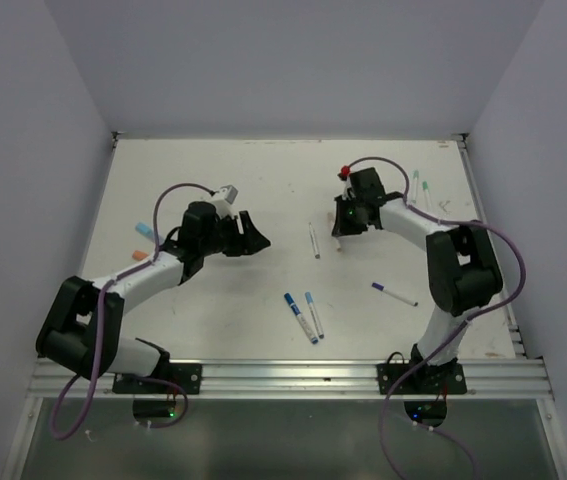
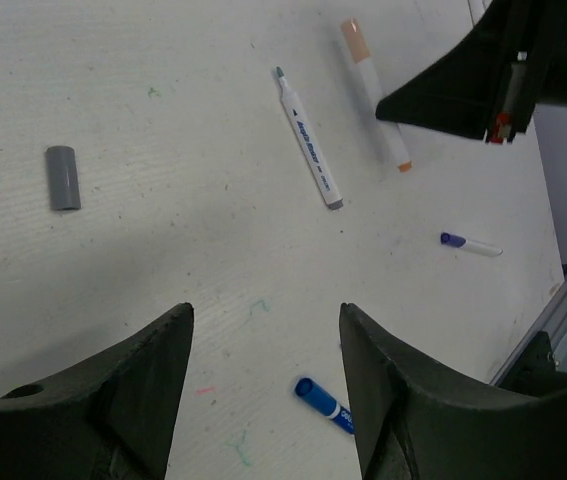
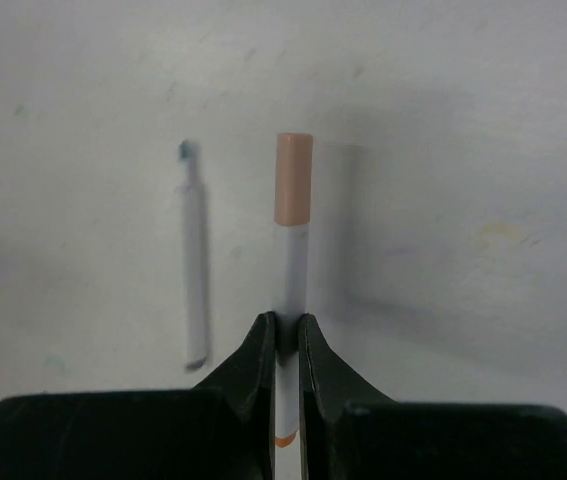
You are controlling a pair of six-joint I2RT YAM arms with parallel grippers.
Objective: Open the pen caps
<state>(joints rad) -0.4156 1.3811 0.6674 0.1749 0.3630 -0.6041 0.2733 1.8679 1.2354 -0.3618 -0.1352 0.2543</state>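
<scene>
Top external — pens (image 1: 300,317) strew white table (image 1: 223,310), grey walls (image 1: 293,60).

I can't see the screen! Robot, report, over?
Right gripper shut on pen. Left gripper open, empty. Orange cap on. Another pen beside, not touching.

Top external: fixed, high behind arm bases, looks down and forward over whole table (image 1: 263,180); far view, I get both arms entire.
Left wrist: rides above left gripper (image 2: 263,330), looks down past it across table centre toward right gripper (image 2: 395,103); medium range.
Right wrist: very near table, looks down along own fingers (image 3: 253,360).
Shared across all three for me: peach-capped pen (image 3: 293,250) and uncapped pen (image 3: 195,270), side by side mid-table.
</scene>
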